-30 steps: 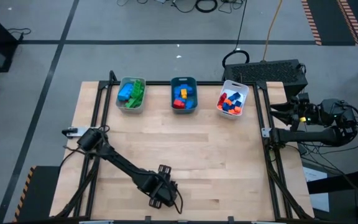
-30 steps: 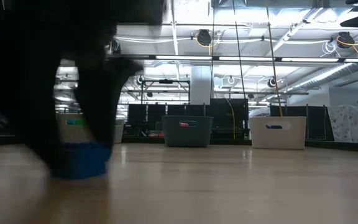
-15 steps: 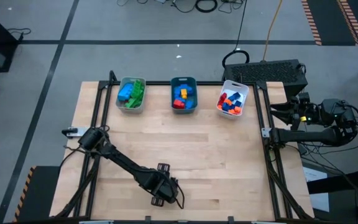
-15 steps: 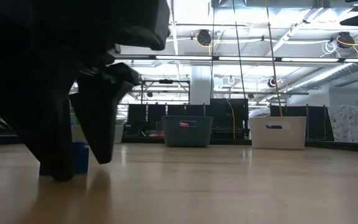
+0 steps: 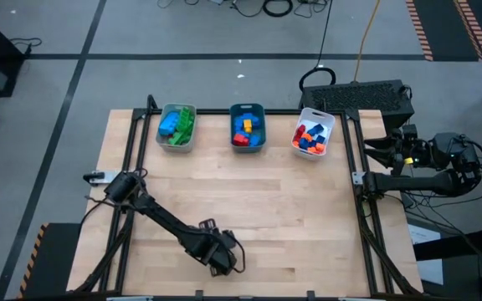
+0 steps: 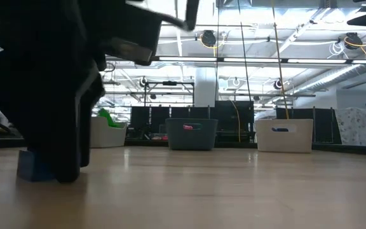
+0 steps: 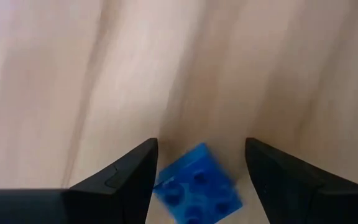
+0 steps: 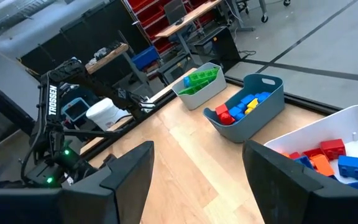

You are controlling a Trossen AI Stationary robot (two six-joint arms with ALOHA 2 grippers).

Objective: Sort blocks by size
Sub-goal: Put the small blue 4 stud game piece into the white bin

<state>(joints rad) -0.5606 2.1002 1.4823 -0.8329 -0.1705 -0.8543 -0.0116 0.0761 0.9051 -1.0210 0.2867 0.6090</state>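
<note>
Table [image 5: 308,209]: your left gripper [image 7: 199,177] low at near edge | fingers spread wide, straddling a small blue block [image 7: 197,185], seemingly not touching | right gripper [image 8: 194,180] parked off right side, fingers apart.

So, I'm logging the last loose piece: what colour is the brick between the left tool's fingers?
Blue: a small studded plastic brick, clearest in the left wrist view.

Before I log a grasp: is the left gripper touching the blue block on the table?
Apart. In the left wrist view the blue block lies between the open left gripper fingers, with wood visible on both sides.
</note>
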